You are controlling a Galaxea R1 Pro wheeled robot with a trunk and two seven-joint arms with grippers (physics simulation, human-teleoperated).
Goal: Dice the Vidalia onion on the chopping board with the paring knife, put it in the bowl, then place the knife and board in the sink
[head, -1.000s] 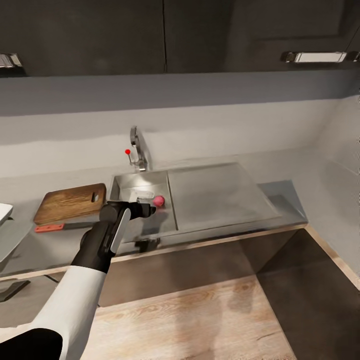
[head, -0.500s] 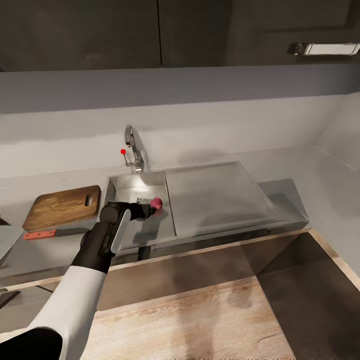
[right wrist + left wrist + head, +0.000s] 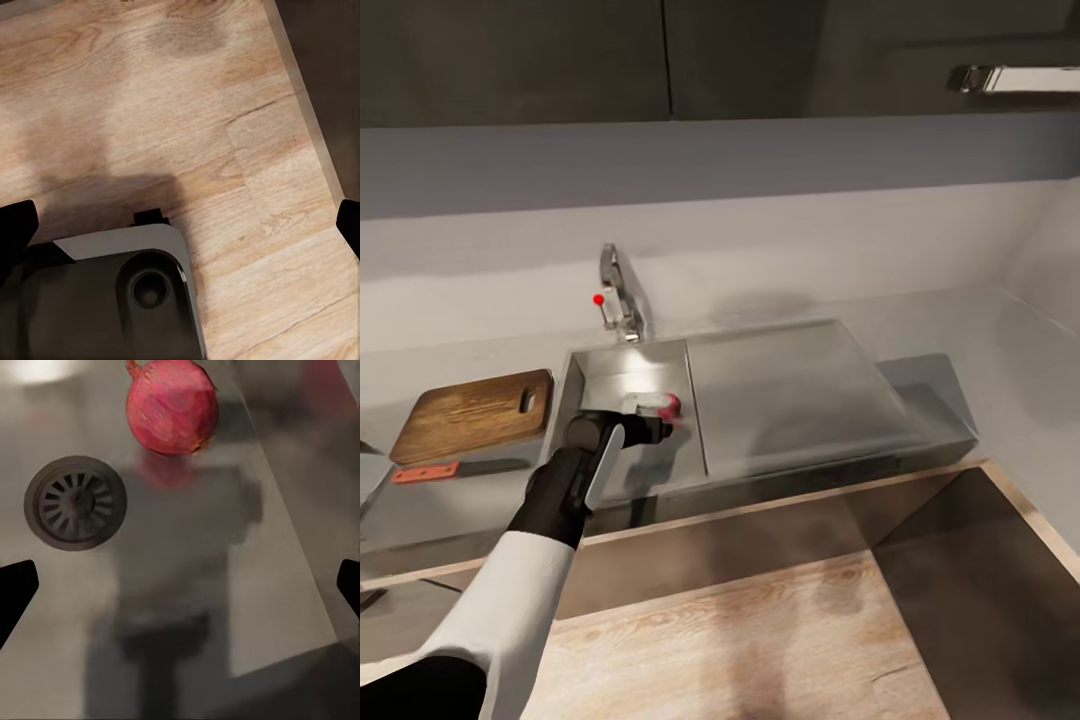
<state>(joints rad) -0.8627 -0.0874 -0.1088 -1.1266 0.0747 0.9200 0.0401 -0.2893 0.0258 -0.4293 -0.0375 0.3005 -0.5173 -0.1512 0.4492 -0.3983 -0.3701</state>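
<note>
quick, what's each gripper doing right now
Left gripper: open, empty, over the round red onion in the steel sink.
Right gripper: open, empty.

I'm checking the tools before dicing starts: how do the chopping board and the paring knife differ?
The chopping board is a broad brown wooden slab with a slot hole; the paring knife is slim, with a red handle and dark blade. The board lies nearer the wall, the knife in front. Both lie flat on the countertop, left of the sink.

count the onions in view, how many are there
1. The red-skinned onion lies on the floor of the sink, near the wall on the drainboard side and apart from the drain. The left claw hovers over it, open. The arm hides part of the basin.
</note>
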